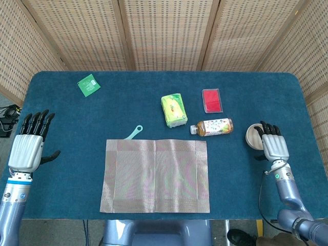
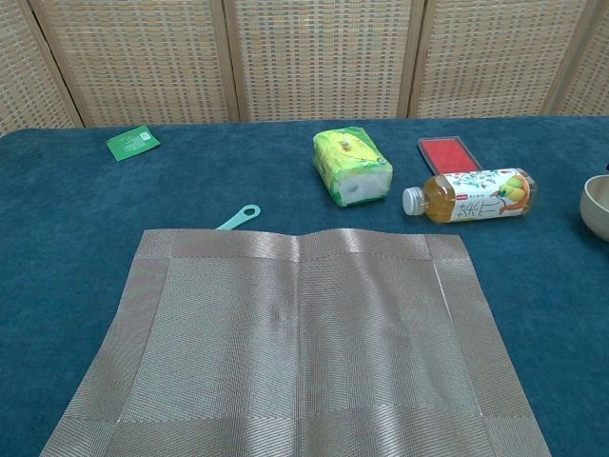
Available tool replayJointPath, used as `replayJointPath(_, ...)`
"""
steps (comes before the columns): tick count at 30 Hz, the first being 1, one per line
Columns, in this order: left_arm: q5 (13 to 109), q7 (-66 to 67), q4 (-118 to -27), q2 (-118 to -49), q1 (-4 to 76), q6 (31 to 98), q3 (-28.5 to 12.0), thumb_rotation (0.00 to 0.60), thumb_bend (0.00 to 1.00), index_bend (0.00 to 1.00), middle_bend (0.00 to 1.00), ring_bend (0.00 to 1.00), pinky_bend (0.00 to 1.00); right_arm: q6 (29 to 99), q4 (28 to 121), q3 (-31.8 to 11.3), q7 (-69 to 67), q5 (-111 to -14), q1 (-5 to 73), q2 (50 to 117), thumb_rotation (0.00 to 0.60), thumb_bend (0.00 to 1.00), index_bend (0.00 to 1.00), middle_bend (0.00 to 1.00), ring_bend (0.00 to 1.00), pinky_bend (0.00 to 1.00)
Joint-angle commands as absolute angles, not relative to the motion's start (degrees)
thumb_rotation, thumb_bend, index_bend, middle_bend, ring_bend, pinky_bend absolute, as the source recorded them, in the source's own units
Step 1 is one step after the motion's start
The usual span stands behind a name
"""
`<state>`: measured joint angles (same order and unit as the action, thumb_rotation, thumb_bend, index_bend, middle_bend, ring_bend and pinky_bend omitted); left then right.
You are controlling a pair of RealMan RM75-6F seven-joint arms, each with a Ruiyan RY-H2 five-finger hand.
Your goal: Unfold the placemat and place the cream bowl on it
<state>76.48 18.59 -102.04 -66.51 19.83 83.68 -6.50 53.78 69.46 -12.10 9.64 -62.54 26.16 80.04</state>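
Just left of our right hand, partly under its fingers, sits the bowl; to that hand's left lies the bottle, with the flat case and tissue pack farther back. The placemat lies spread between our hands, the spoon at its far edge. Beyond our left hand sits the packet.

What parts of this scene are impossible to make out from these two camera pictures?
- Cream bowl: in the head view the right robot hand covers its right side, so contact is unclear; the chest view's right edge cuts it off.
- Teal utensil: its lower end lies under the placemat in both views.
- Bottle label: too small to read.
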Motion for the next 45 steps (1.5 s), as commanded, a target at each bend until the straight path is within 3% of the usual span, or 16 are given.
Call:
replayJointPath(1,76.5,17.95,-101.95,-66.31,19.69,83.31,-6.76,0.6,0.0,0.0,0.0,0.0,0.0,53.29,68.13,-12.03,9.68,-62.04,26.66,81.02,0.6,0.0,0.26,0.0,0.0,0.0)
replayJointPath(9,76.89,17.38,-101.96,-66.11,19.42,82.83,-7.03,0.6,0.0,0.0,0.0,0.0,0.0,51.97,64.08,-11.68,9.35,-61.48,27.5,83.25,0.6,0.02,0.4,0.0,0.0,0.0)
replayJointPath(22,77.05,17.12,-101.95,-66.17,19.07,82.22,-7.63,0.6,0.0,0.0,0.0,0.0,0.0,50.61,57.64,-11.41,6.41,-62.46,28.56,86.8,0.6,0.41,0.61,0.0,0.0,0.0)
replayJointPath(31,77.25,17.13,-101.99,-66.22,18.87,81.87,-7.87,0.6,0.0,0.0,0.0,0.0,0.0,51.48,56.43,-11.28,5.65,-63.6,28.6,87.53,0.6,0.53,0.7,0.0,0.0,0.0)
replayJointPath(34,77.24,17.3,-102.03,-66.27,18.84,81.71,-7.91,0.6,0.0,0.0,0.0,0.0,0.0,52.64,56.72,-11.56,4.85,-64.12,28.36,87.5,0.6,0.58,0.71,0.0,0.0,0.0)
replayJointPath(40,77.35,17.44,-102.19,-66.32,18.79,81.42,-7.98,0.6,0.0,0.0,0.0,0.0,0.0,56.16,59.36,-11.44,3.49,-66.73,27.49,85.82,0.6,0.59,0.72,0.0,0.0,0.0)
replayJointPath(45,77.4,17.3,-102.21,-66.24,18.77,81.08,-8.04,0.6,0.0,0.0,0.0,0.0,0.0,61.26,69.16,-10.14,2.59,-72.77,26.41,80.12,0.6,0.62,0.72,0.0,0.0,0.0)
